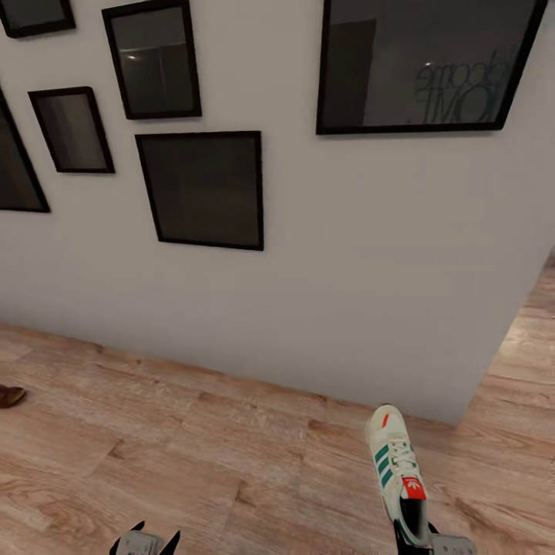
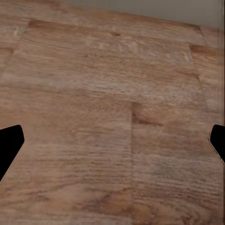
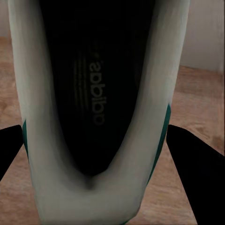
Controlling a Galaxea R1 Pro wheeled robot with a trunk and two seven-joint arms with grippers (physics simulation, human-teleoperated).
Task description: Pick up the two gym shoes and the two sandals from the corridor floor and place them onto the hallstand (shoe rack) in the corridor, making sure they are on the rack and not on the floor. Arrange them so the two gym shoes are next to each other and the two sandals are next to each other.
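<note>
The right gripper [image 1: 422, 539] clamps the heel of a gym shoe [image 1: 397, 470], toe pointing toward the off-white wall [image 1: 347, 270]. The left gripper [image 1: 146, 542] hangs with fingers spread over the wood-plank floor [image 1: 193, 462]. A brown sandal [image 1: 11, 396] lies far left

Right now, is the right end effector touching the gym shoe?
Yes. In the right wrist view its fingers flank the gym shoe heel.

The gym shoe [image 1: 398, 472] is white with green side stripes and a red tongue label. Beside it, the corridor floor [image 1: 193, 462] is light brown wood-grain under an off-white wall [image 1: 370, 262] with black-framed pictures [image 1: 204, 189].
</note>
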